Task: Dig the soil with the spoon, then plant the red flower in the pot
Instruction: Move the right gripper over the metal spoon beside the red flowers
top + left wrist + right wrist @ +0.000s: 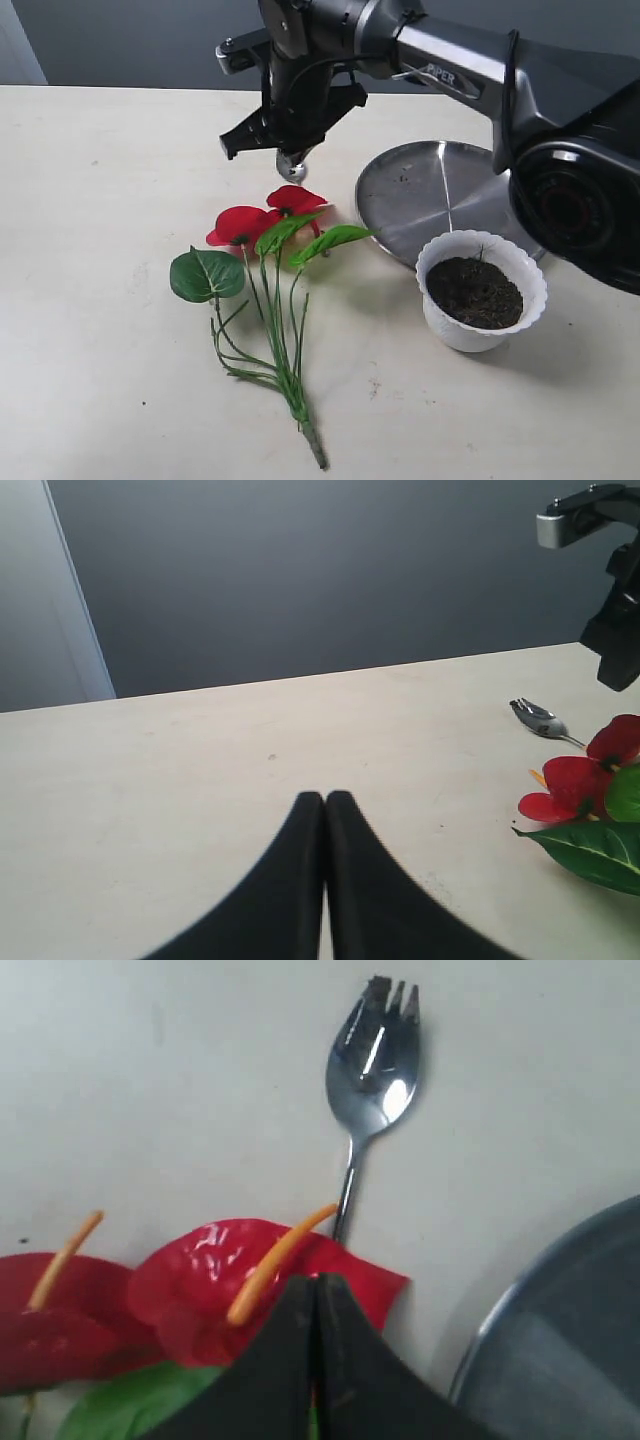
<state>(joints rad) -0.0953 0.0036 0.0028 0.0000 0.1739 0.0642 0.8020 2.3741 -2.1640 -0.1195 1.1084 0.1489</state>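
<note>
Both grippers are seen with their fingers pressed together and nothing held: the right gripper (pixel 316 1305) is poised above the red flower (pixel 262 226), while the left gripper (pixel 325 810) is kept high over bare table (pixel 100 200), well apart from the flower. The spoon (pixel 372 1070), its bowl tipped with short tines, is laid flat on the table just beyond the red blooms, its handle hidden under one of them. The pot (pixel 482 290), filled with soil (pixel 474 292), is set upright to the flower's right, overlapping the near edge of a steel plate (pixel 430 190).
</note>
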